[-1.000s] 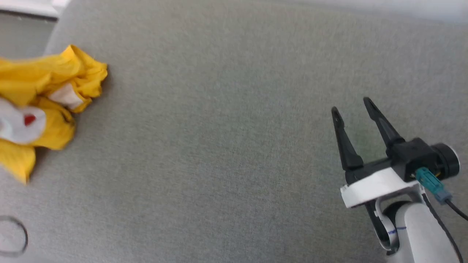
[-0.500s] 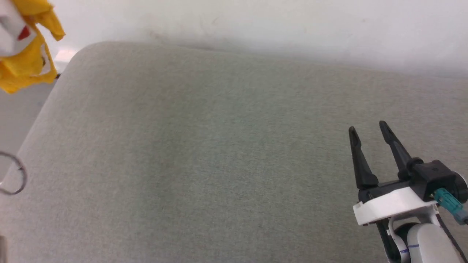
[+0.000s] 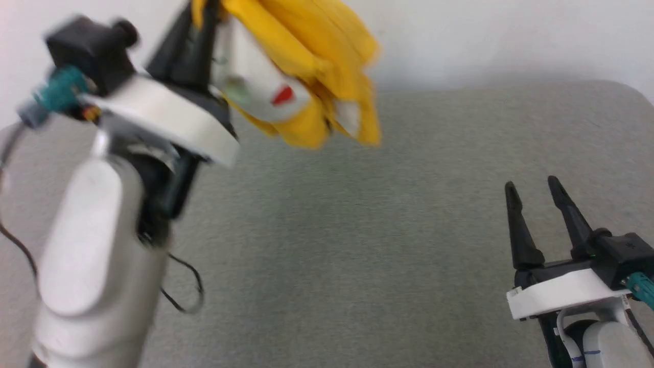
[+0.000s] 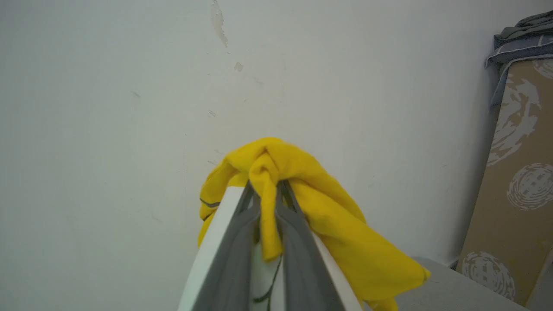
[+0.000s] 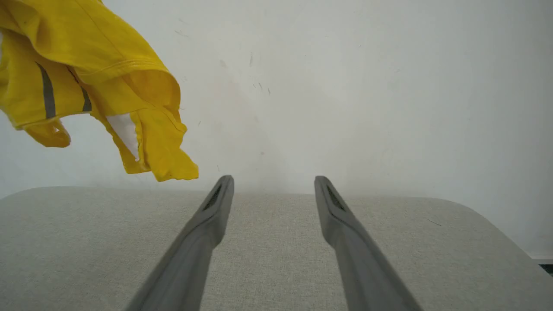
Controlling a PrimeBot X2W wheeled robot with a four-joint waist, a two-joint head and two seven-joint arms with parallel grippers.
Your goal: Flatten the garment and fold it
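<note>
Right gripper (image 3: 532,184) sits near right, low over the grey padded tabletop (image 3: 368,255), fingers spread wide with nothing between them (same spread as a second ago). Left arm (image 3: 92,245) now rises at near left, blurred, with a loose black cable (image 3: 190,299) beside it. Half a second back it wasn't in the head view, though the camera has swung too. Left gripper (image 4: 266,186) is pinched nearly closed on a bunched fold of the yellow t-shirt (image 3: 306,66), with cloth draped over both fingers. A second ago the t-shirt lay crumpled on the tabletop at left. Now it hangs in the air, clear of the tabletop, left of centre toward the far edge, white patch and red dot showing. The bunch hides the left fingertips in the head view. Behind is a scuffed white wall (image 3: 485,36). Far right in the left wrist view, a brown patterned board (image 4: 514,172) stands by the wall with grey cloth (image 4: 518,32) on top.
</note>
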